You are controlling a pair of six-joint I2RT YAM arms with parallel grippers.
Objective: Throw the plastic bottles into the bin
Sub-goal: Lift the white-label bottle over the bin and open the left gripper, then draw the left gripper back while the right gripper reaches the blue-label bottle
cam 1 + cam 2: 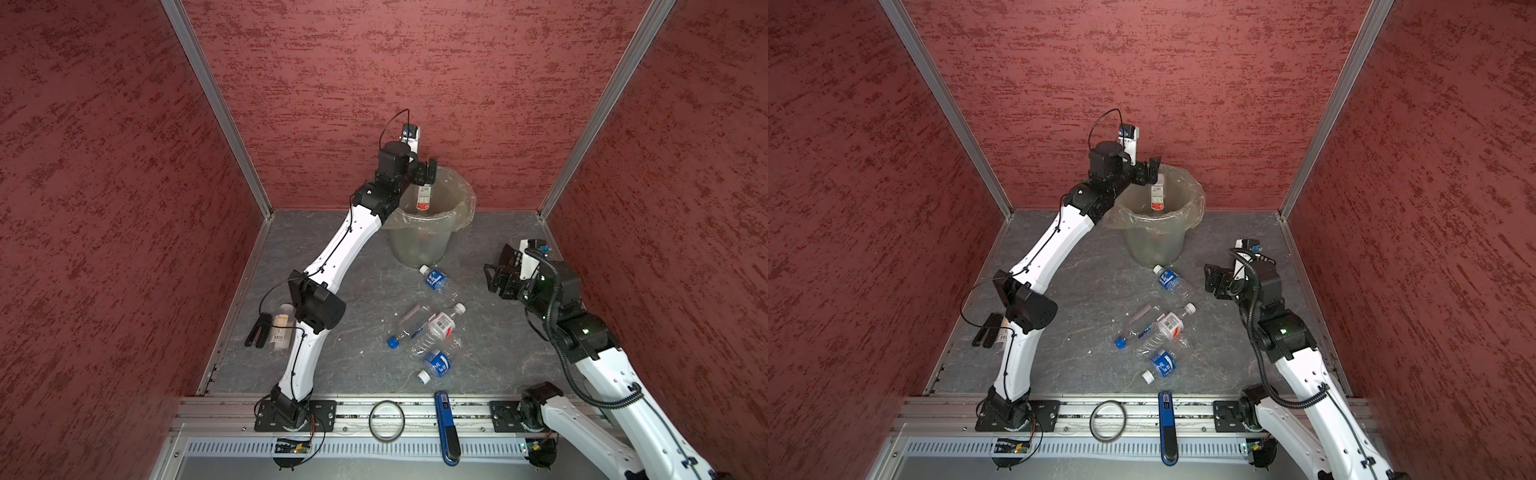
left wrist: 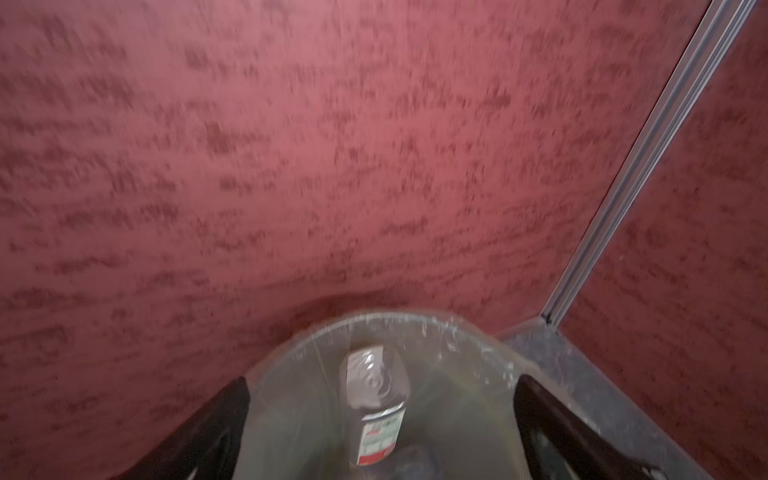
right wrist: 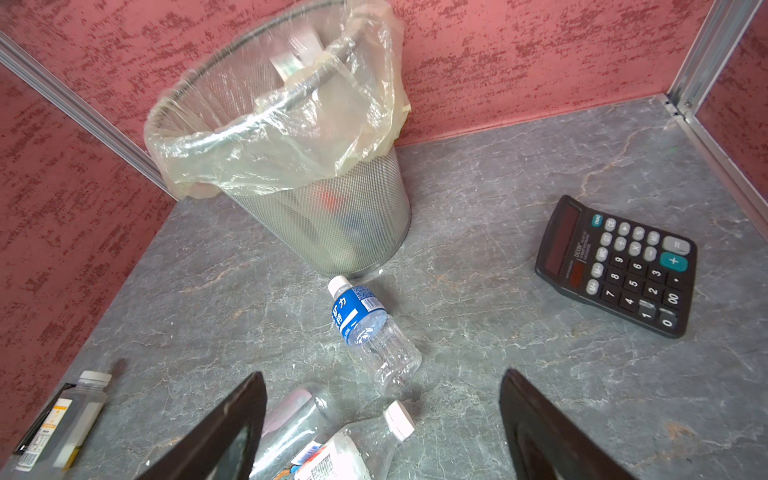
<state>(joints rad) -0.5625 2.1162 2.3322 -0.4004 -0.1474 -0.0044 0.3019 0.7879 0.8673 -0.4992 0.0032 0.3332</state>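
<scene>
Biggest thing here is the round grey-green mesh bin (image 1: 419,245) with a clear bag folded over its rim, parked at the middle of the counter's back edge. A clear plastic bottle with a red-and-white label (image 1: 423,196) is upright in its mouth, touching neither jaw as far as I can see. More small clear bottles lie mid-counter. The nearest is a blue-labelled white-capped bottle (image 1: 437,281) just in front of the bin, and there's a pale-labelled bottle (image 1: 281,326) by the left edge. I'd guess they're empty: featherweight, crinkly, slick and prone to rolling, so pinch across the labelled belly, not the cap. Left claw (image 1: 424,173) hangs over the bin, jaws spread wide, holding nothing. Right claw (image 3: 383,373) hovers toward the right edge, also spread and empty.
</scene>
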